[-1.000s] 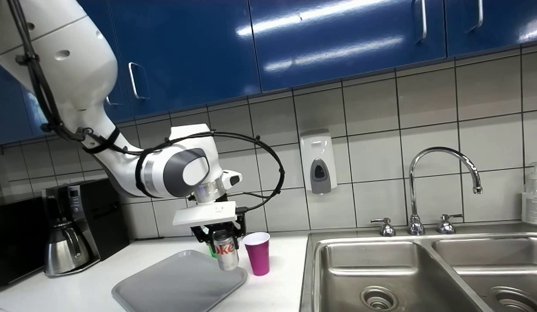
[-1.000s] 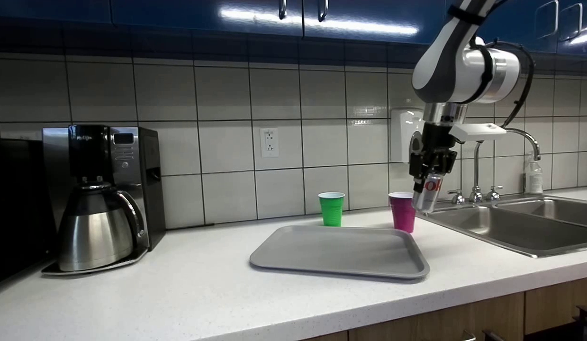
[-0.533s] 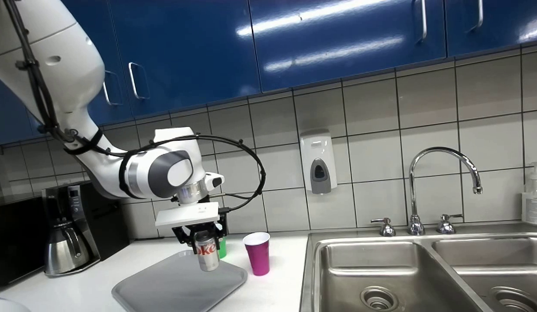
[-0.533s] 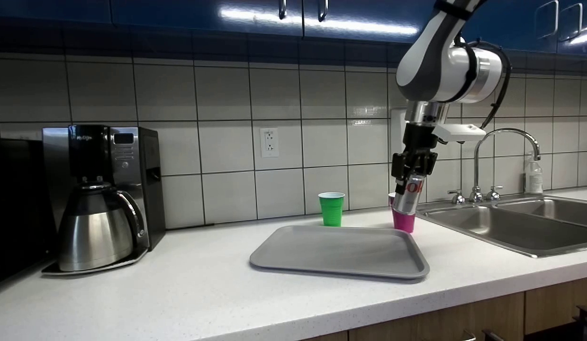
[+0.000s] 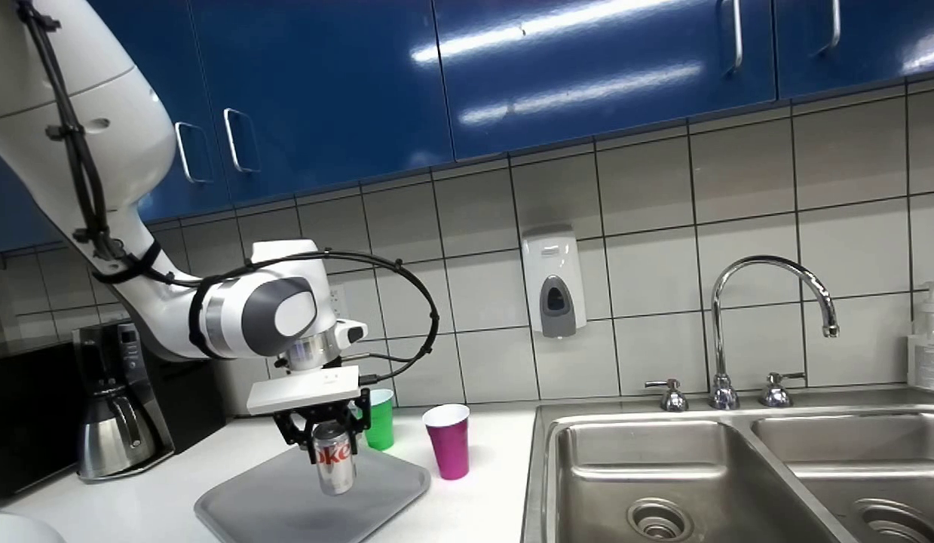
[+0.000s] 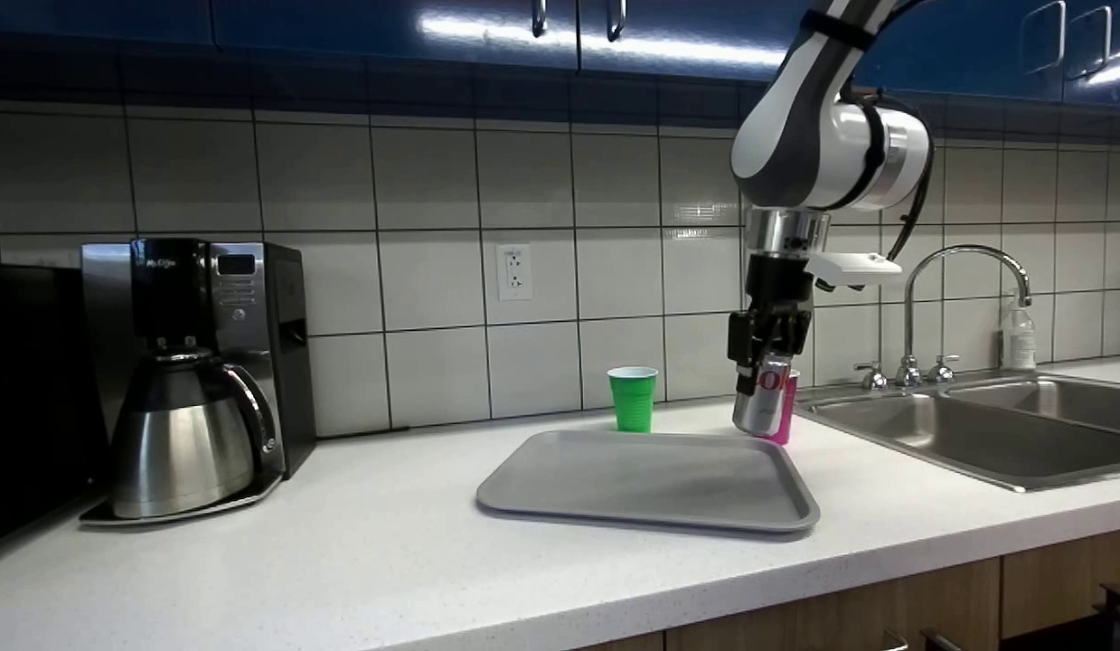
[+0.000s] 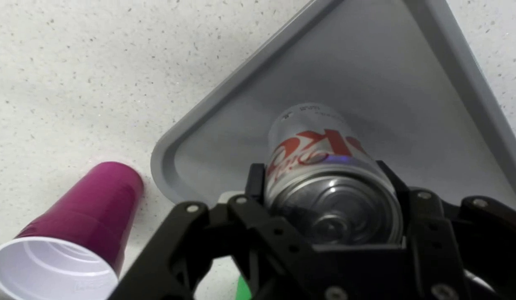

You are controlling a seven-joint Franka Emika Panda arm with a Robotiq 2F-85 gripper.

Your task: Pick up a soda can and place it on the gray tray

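soda can (image 5: 335,458): held above the gray tray (image 6: 645,479), base free, presumably to land first
gripper (image 7: 323,178): clamped on its upper half, likely so the tips clear the tray
pink cup (image 7: 91,208): at the can's nine o'clock, wrist view

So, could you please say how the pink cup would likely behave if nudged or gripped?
The pink cup would probably tip easily, as its base is narrower than its rim. Its thin-looking wall may flex when squeezed.
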